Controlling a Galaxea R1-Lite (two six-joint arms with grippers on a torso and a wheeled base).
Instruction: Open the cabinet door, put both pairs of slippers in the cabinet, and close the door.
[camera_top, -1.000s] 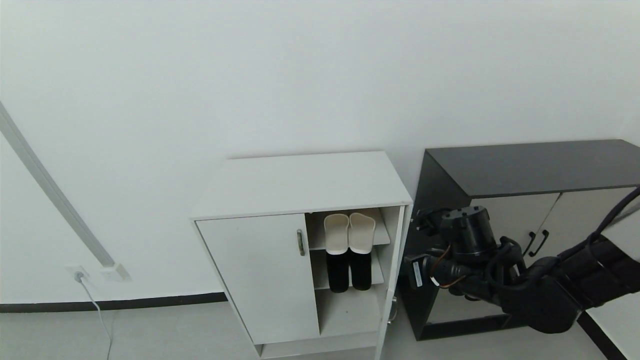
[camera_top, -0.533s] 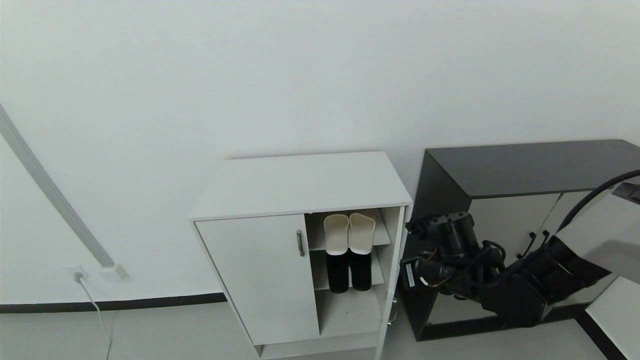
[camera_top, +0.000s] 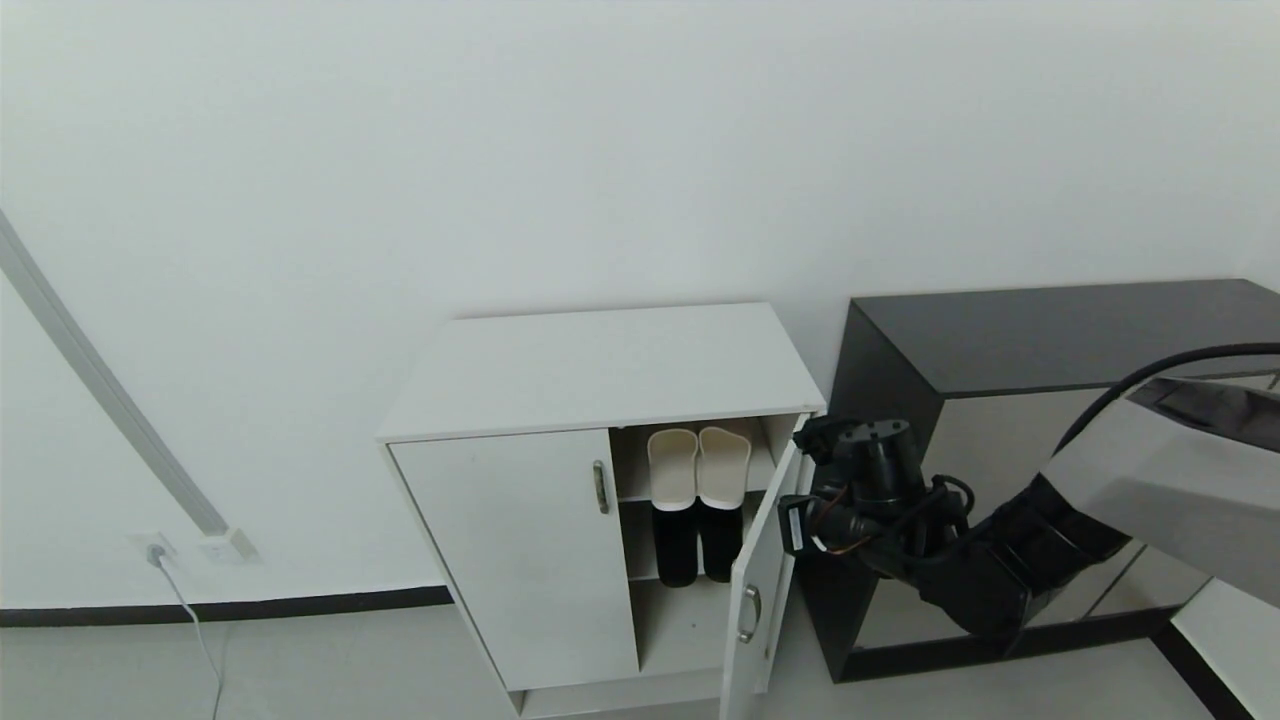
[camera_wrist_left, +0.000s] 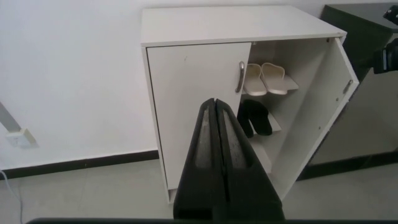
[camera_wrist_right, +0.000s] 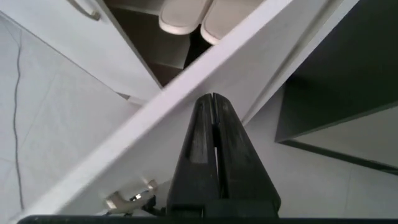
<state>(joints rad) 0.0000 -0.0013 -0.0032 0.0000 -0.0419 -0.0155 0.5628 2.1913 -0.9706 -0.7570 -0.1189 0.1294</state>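
Closing step, I'd say. The right tool (camera_wrist_right: 213, 99), pressed together and empty, sat at the outer face of the half-shut right door (camera_top: 757, 580). Next call: a steady push toward 9 o'clock. Beyond, at 9 o'clock inside the cabinet (camera_top: 600, 365), the white slippers (camera_top: 699, 467) lay shelved above the black slippers (camera_top: 699, 540). The left tool (camera_wrist_left: 215, 102), also pressed together, hung out front.

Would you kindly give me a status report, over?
Left pincer shut, clear of cabinet. Right pincer shut, at the half-open door. White slippers, black slippers shelved inside. Nothing seen blocking the door.
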